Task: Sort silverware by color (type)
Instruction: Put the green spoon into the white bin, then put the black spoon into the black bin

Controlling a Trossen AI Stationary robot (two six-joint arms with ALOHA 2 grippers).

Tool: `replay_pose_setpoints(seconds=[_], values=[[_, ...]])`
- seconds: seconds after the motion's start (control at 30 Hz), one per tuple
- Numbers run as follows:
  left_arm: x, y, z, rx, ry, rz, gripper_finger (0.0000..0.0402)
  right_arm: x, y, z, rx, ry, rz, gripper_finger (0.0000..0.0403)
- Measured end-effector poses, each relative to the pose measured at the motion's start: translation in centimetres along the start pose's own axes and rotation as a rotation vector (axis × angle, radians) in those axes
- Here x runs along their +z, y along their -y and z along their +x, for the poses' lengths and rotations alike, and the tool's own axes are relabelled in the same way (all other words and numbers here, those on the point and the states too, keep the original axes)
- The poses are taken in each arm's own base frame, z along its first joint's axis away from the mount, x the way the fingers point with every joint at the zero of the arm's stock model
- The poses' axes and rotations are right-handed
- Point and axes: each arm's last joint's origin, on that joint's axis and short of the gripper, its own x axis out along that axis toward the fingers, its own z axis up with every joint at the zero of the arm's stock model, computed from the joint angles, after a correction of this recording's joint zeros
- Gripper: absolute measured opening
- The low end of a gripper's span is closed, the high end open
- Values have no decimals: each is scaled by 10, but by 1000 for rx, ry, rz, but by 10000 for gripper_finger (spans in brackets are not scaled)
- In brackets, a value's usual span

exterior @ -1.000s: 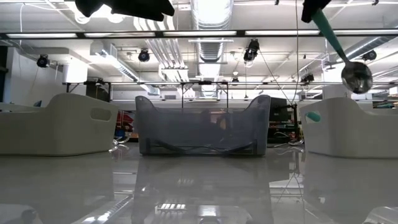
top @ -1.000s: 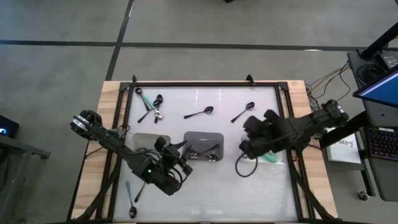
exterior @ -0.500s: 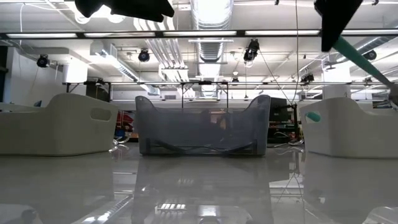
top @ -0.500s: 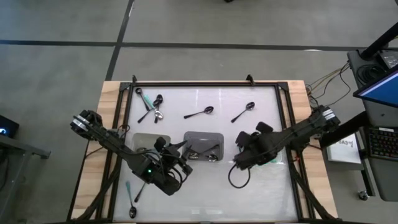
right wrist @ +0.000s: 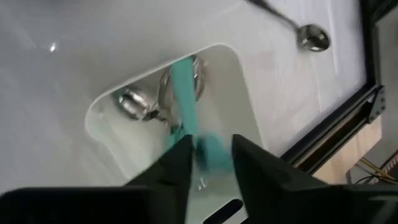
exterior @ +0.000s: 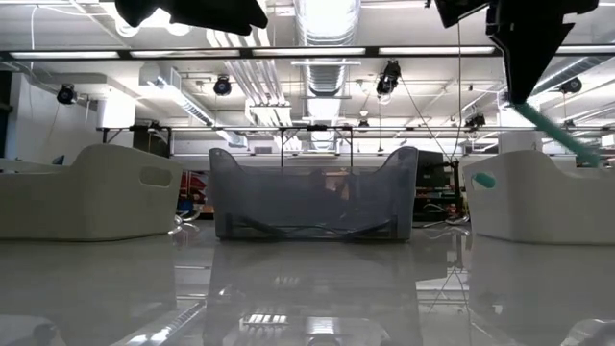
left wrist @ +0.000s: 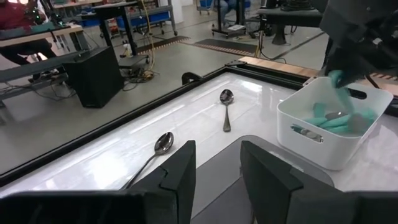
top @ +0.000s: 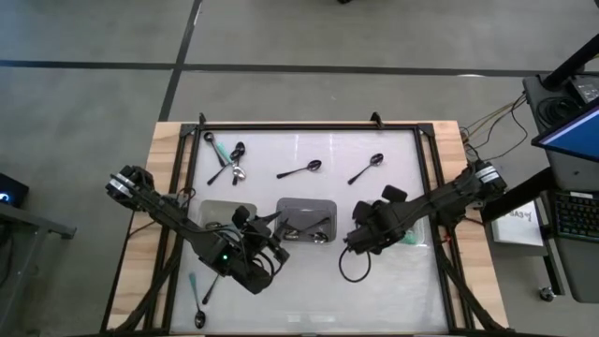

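Note:
My right gripper (right wrist: 210, 142) is opening to let go of a mint-green spoon (right wrist: 186, 106) above the right white tray (top: 412, 245), which holds other mint-handled spoons (left wrist: 339, 119). In the low view the mint handle (exterior: 562, 139) slants down from the gripper (exterior: 524, 58). My left gripper (left wrist: 217, 177) is open, hovering beside the grey middle tray (top: 307, 208), which holds spoons. Two black spoons (top: 301, 170) (top: 367, 168) lie flat on the table toward its far side. A small cluster of spoons (top: 229, 161) lies at the far left. My right gripper is releasing the mint-green spoon at its handle end (right wrist: 205, 146) from between the two fingers, coming from above. The spoon is going down into the tray and slants down away from the fingers, its shiny bowl (right wrist: 181, 70) above the spoons lying in the white tray.
A pale tray (top: 223, 215) sits left of the grey one, partly under my left arm. A mint spoon (top: 192, 281) and a black spoon (top: 204, 304) lie near the table's near left corner. A black frame (top: 309, 126) rims the table. A cable loop (top: 351, 267) hangs below my right arm.
My right gripper has moved toward the table's near side and come down over the right white tray, carrying the mint-green spoon. The spoon has tipped from steep to a flatter slant. My left arm has kept still.

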Motion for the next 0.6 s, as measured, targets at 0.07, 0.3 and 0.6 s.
replay_pose_setpoints(seconds=[0.07,0.3,0.6], values=[[0,0,0,-1,-1,1,109,0,0,0,2,-2,-6,141],[-9,4,-3,-211,-268,43,109,-1,0,0,17,-18,23,187],[-32,10,-39,-610,-844,116,109,7,-2,-15,64,98,54,175]])
